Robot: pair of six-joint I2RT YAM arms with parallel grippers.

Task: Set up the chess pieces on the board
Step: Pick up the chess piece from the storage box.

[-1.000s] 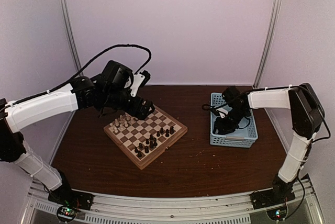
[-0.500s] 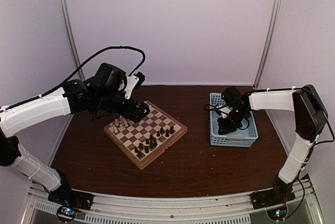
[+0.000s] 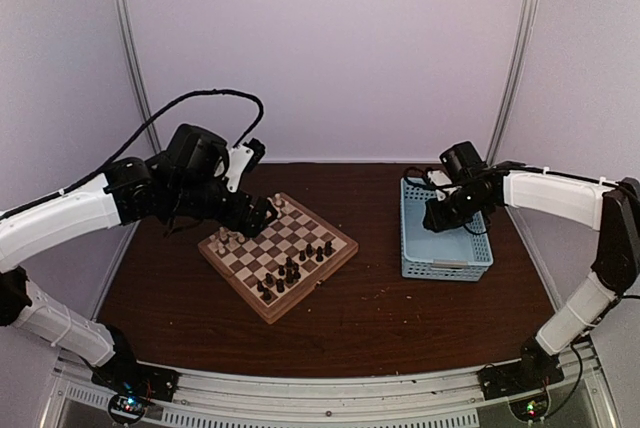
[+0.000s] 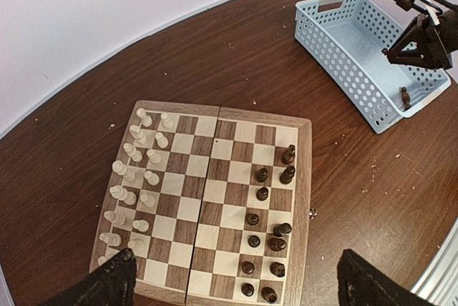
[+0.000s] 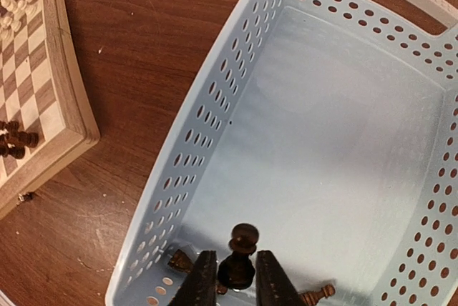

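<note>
Cream chess pieces (image 4: 136,177) line the board's (image 4: 306,177) 9 o'clock side. The dark rows (image 4: 268,234) at 3 o'clock show gaps, and two dark pieces (image 5: 315,295) lie in the blue basket (image 5: 215,141). Your right gripper (image 5: 229,277), clamped on a dark pawn (image 5: 241,252), has lifted off the basket floor; your left gripper (image 4: 236,277), jaws wide apart, has eased toward 9 o'clock.

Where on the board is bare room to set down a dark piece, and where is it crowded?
Bare: the middle files of the board, between cream pieces and dark pieces, and the corner squares nearest the basket. Crowded: both side files.
</note>
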